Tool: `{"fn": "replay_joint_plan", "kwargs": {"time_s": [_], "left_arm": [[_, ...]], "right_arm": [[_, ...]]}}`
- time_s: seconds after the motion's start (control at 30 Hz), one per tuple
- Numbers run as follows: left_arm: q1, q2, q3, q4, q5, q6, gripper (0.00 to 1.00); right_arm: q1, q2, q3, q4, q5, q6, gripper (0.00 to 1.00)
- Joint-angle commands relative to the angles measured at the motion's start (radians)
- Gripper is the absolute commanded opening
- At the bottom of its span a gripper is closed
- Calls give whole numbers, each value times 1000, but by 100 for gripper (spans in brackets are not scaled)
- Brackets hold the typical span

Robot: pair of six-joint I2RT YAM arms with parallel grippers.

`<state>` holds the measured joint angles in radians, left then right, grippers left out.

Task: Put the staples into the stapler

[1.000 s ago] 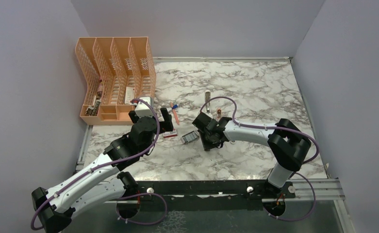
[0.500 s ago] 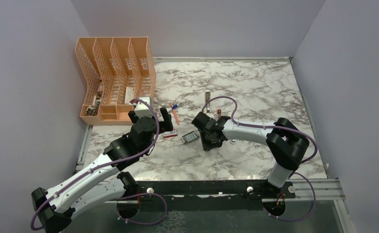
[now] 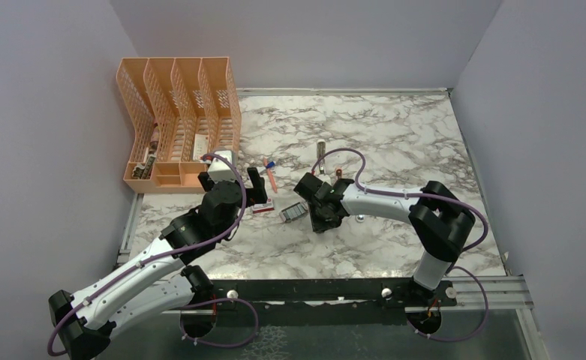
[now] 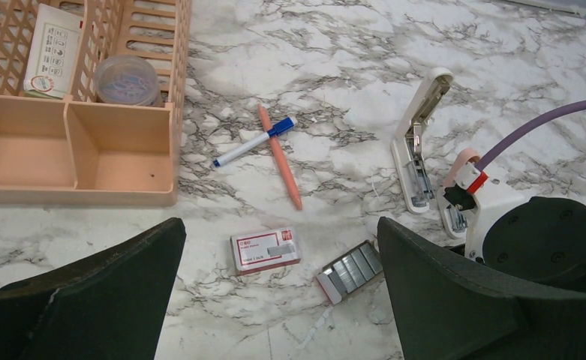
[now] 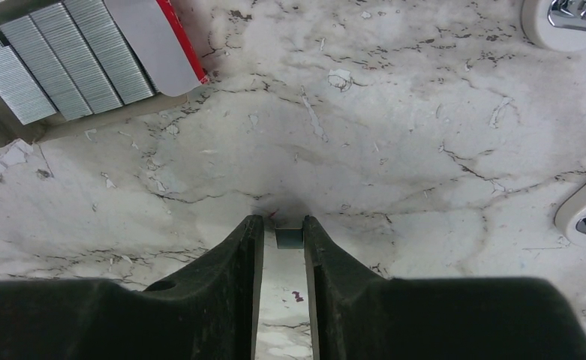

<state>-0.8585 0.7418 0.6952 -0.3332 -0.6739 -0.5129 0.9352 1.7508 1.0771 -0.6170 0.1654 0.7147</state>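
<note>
The staples (image 4: 351,270) are grey strips in an open cardboard tray (image 3: 293,213), also at top left in the right wrist view (image 5: 57,71). The red-and-white box sleeve (image 4: 265,249) lies just left of the tray. The white stapler (image 4: 417,150) lies hinged open beyond them (image 3: 321,148). My right gripper (image 5: 283,229) is down at the table just right of the tray, part open around a small grey staple strip (image 5: 289,238). My left gripper (image 3: 253,187) hangs wide open and empty above the box sleeve.
An orange pen (image 4: 278,154) and a blue-capped pen (image 4: 252,146) lie crossed behind the box. A second, pink stapler (image 4: 458,169) sits by the stapler. An orange desk organiser (image 3: 177,124) stands at far left. A white stapler end (image 5: 567,22) lies near my right fingers.
My right fingertips have stayed in place by the staple tray. The left arm has not moved.
</note>
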Motion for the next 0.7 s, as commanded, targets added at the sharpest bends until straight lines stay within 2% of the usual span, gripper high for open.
{"fn": "replay_joint_plan", "kwargs": {"time_s": [0.0,0.2,0.43,0.67], "left_arm": [[2,-13,-4,3,-22,-6,99],[3,-14,-4,2,-23,-5,99],[3,-14,-5,2,-23,-6,99],[2,-15,-9,3,-23,-7,99]], "right_arm": [[6,28,8,-22,49,25,30],[7,26,5,-26,70,36,26],[6,30,6,-29,87,34,33],[7,26,2,-12,87,30,31]]}}
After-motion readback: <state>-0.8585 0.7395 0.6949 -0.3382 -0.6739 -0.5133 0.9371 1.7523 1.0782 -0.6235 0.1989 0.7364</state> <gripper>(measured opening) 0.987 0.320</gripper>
